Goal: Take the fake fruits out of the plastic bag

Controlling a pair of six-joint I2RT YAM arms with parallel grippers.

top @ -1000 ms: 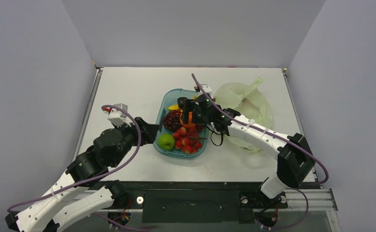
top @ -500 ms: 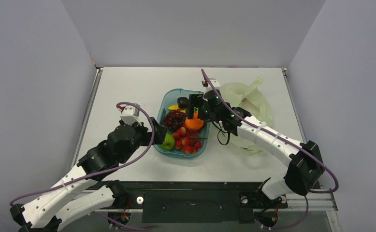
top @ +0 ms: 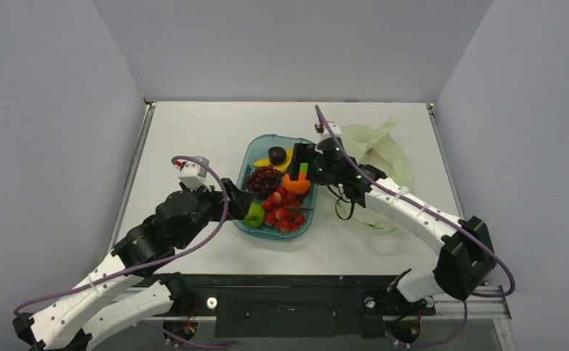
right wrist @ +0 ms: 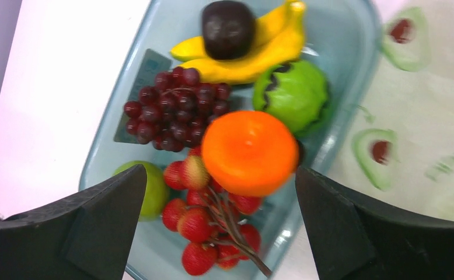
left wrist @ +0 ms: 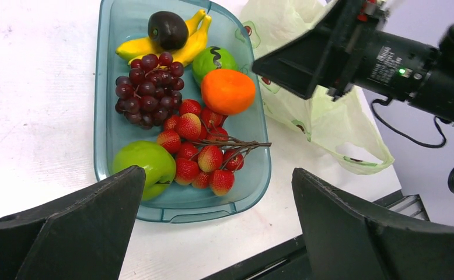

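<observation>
Moved: the right gripper (right wrist: 219, 181) has widened and drawn back toward the far right rim of the tray (left wrist: 109, 52), leaving the orange (right wrist: 249, 153) lying inside it. The left gripper (left wrist: 217, 181) has widened too and come in over the tray's near left corner.
Right gripper: spread wide and holding nothing, above the tray's middle.
Left gripper: spread wide and empty, above the tray's near end.
Fruits: all in the tray. The banana bunch (left wrist: 136, 48) and plum (left wrist: 167, 29) are at its far end. The small green piece (left wrist: 213, 58) and the orange are along its right side. The berry cluster (left wrist: 198, 151) is in its near right part and the green apple (left wrist: 145, 166) in its near left corner.
Also there: a grape bunch (left wrist: 146, 87) left of the tray's centre.
Plastic bag (top: 391, 164): on the tabletop (top: 194, 139) just right of the tray, slack and flat. It looks empty, though the right arm hides part of it.
Progress: probably done, or nearly so.
Handling: the fruits are likely light, hollow and glossy, so they may slip or roll. Pinch the round ones across the widest part and the cluster at its stem. The bag is thin and limp and is best taken by a loop handle.
</observation>
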